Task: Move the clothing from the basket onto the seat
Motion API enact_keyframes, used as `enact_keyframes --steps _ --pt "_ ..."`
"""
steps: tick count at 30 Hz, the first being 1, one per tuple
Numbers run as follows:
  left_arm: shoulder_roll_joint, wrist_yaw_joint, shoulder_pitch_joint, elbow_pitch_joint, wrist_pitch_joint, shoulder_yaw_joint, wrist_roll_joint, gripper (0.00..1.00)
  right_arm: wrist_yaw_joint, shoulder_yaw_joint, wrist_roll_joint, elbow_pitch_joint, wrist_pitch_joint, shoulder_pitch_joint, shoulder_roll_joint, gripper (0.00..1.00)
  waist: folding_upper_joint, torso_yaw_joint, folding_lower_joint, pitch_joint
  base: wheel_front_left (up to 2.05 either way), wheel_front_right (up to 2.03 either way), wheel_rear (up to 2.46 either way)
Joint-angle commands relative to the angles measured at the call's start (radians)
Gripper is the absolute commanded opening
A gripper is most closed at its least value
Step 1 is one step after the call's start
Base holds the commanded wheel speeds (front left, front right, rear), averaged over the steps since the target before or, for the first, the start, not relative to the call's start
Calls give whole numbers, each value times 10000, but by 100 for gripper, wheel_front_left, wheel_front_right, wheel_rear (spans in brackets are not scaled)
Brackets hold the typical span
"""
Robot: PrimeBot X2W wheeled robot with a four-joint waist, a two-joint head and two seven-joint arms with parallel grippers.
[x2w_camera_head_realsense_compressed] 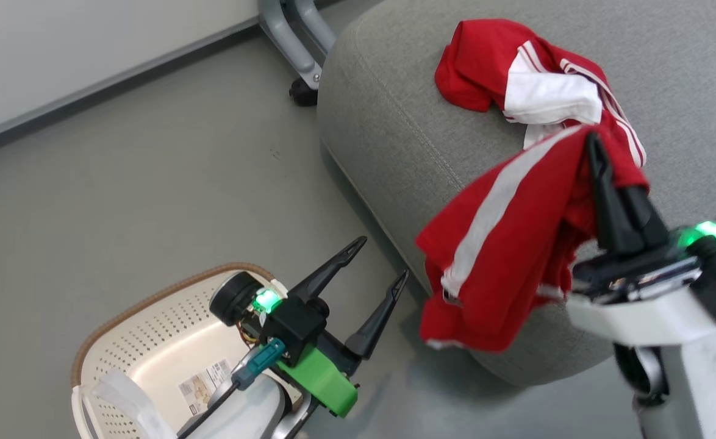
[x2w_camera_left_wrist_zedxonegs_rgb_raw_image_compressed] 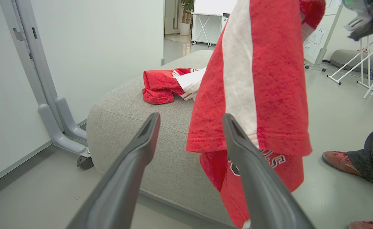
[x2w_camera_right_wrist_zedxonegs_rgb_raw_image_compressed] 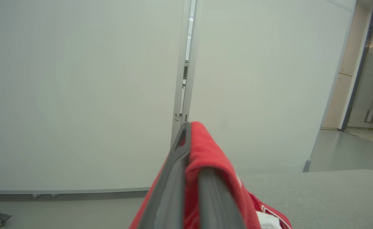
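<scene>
Grey seat takes up the upper right of the head view, standing on the floor. Cream basket sits on the floor at lower left, well apart from the seat, label sticker on its inner bottom. Hanging garment, red with a white stripe, drapes down in front of the seat's near edge; dark print shows at its lower end in the left wrist view. Bunched garment, red and white, lies on top of the seat. Right gripper is clamped tight on the hanging garment's top. Left gripper is above the basket's rim, fingers spread wide, holding nothing. A person's shoe is on the floor near the seat.
</scene>
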Motion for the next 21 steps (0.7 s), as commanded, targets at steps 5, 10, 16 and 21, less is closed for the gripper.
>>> enact_keyframes --steps 5,10,16,21 --pt "365 -22 -792 -256 3 -226 -50 100 -9 -721 247 -116 -17 -2698 -1011 0 0 959 0 2058 0 0 0" --pt "794 -13 -1642 -473 26 -650 -301 100 -11 -1918 450 453 -15 -5320 -2208 0 0 1608 0 3328 0 0 0" --pt "1145 -12 -2318 -732 21 -756 -619 100 -11 -3089 487 2040 -14 -7227 -3133 0 0 2000 0 4250 0 0 0" --pt "1251 36 -2582 -707 119 -804 -475 100 -11 -4057 83 3400 -15 -7151 -3213 0 0 2004 0 4602 0 0 0"
